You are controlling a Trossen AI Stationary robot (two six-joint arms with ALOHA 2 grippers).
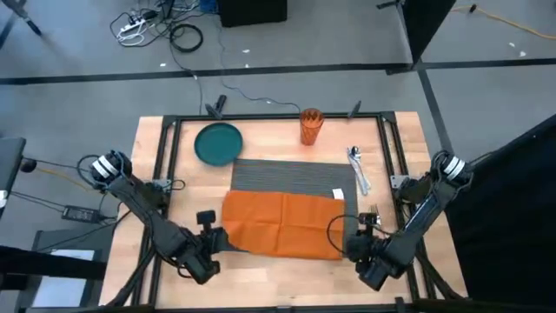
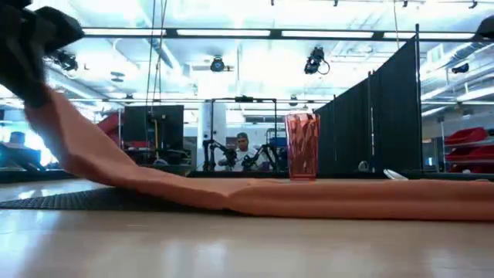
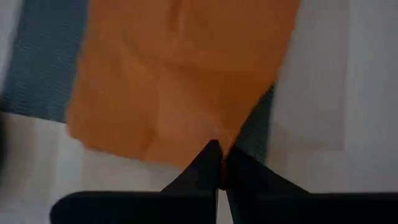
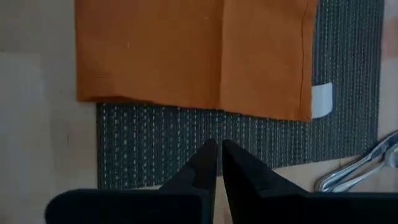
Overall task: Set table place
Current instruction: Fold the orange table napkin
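Note:
An orange napkin lies spread over the near part of the dark grey ribbed placemat in the middle of the wooden table. My left gripper is at the napkin's near left corner and shut on it. That corner is raised, and the rest of the cloth lies flat. My right gripper is shut over the placemat's right edge strip, short of the napkin's edge. A teal plate, an orange cup and metal cutlery lie at the far side. My left gripper pinches the napkin's near left corner between its two fingertips. That corner is lifted off the table, and the cloth slopes down slack from it onto the placemat. My right gripper is shut just above the placemat's edge; I cannot tell whether it touches it.
A black frame runs along the table's edges. A white tag sits on the placemat by the napkin's far right corner. Bare wood lies left of the mat and along the near edge. A person sits far behind the table.

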